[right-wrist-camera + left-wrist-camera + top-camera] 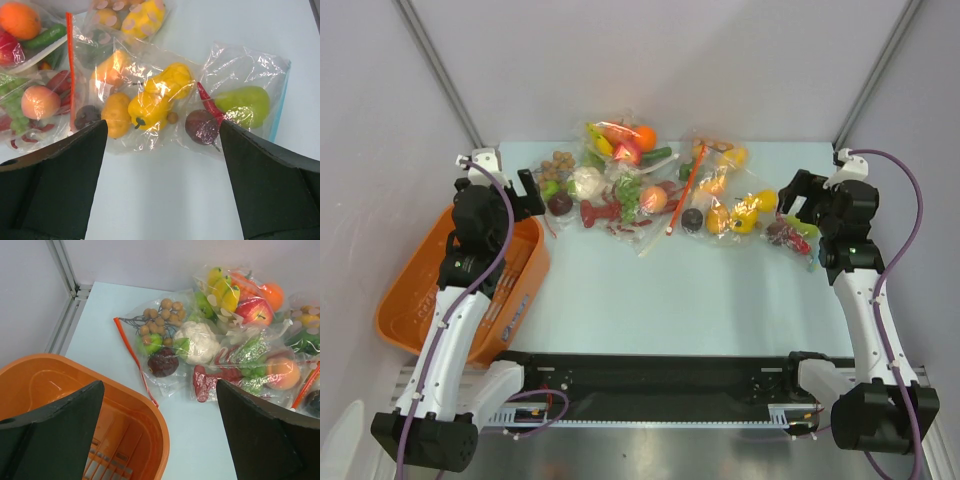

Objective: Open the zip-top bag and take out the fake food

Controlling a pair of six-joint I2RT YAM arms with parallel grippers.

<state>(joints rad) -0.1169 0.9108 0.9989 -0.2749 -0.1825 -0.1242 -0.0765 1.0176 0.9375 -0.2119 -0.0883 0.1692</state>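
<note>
Hanging with jaws spread wide and holding nothing: left gripper [157, 390] over the rim of a smooth moulded orange basket [161, 440], right gripper [162, 131] above the pale matte table [165, 200]. Just ahead of the right gripper the zip-top bag [131, 142] lies flat on the table, its thin crinkly clear film throwing glare, with an orange-red zip strip [70, 70] along its left edge; sealed or not, hard to say. Inside, the fake food [150, 107]: glossy lobed yellow pepper, rounded orange pieces, dark purple ball. Right wrist view shows these shapes plainly; top view places the bag within a heap of similar pouches at the table's far side. Left wrist view gives a different pouch [160, 340] holding knobbly white cauliflower and brown balls.
</note>
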